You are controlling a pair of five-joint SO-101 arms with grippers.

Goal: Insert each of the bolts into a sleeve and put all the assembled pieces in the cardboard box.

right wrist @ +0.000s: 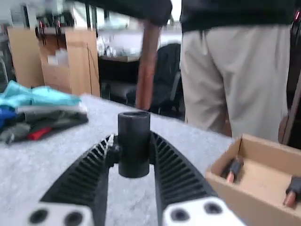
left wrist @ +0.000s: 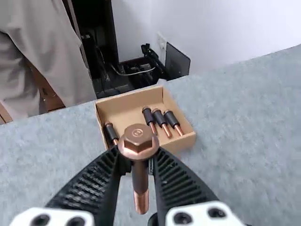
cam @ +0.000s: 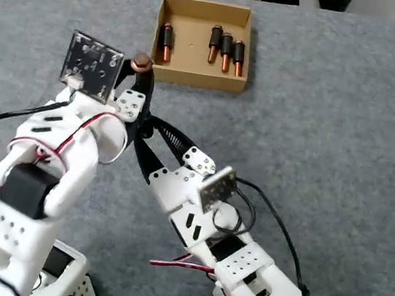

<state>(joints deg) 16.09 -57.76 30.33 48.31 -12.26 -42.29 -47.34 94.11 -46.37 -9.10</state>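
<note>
1. Grey felt tabletop (cam: 351, 103), seen from above. A white wall (left wrist: 225, 28) rises beyond its far edge.
2. Cardboard box (cam: 197, 79), open-topped, set against the far edge of the tabletop about midway along it.
3. Four assembled pieces lie inside the box, each a copper bolt in a black sleeve. One piece (cam: 166, 43) lies by the left wall. Three pieces (cam: 226, 49) lie side by side towards the right wall, their black ends to the far side.
4. Left gripper (left wrist: 136, 162), held above the tabletop just in front of the box's near left corner. Its black ribbed fingers (left wrist: 101, 176) are clamped on the shank of a loose bolt.
5. Loose bolt (left wrist: 137, 162), copper, upright with its hexagonal head uppermost and its plain end pointing down between the fingers.
6. Right gripper (right wrist: 133, 146), reaching in from the near right side of the tabletop to a spot beneath the left gripper. Its fingers are closed on a loose sleeve.
7. Loose sleeve (right wrist: 134, 141), black, upright with its open mouth uppermost. The bolt's shank hangs just above that mouth and slightly to one side, outside the bore.
8. Folded cloths (right wrist: 37, 110), a small heap lying on the tabletop well away from the box.
</note>
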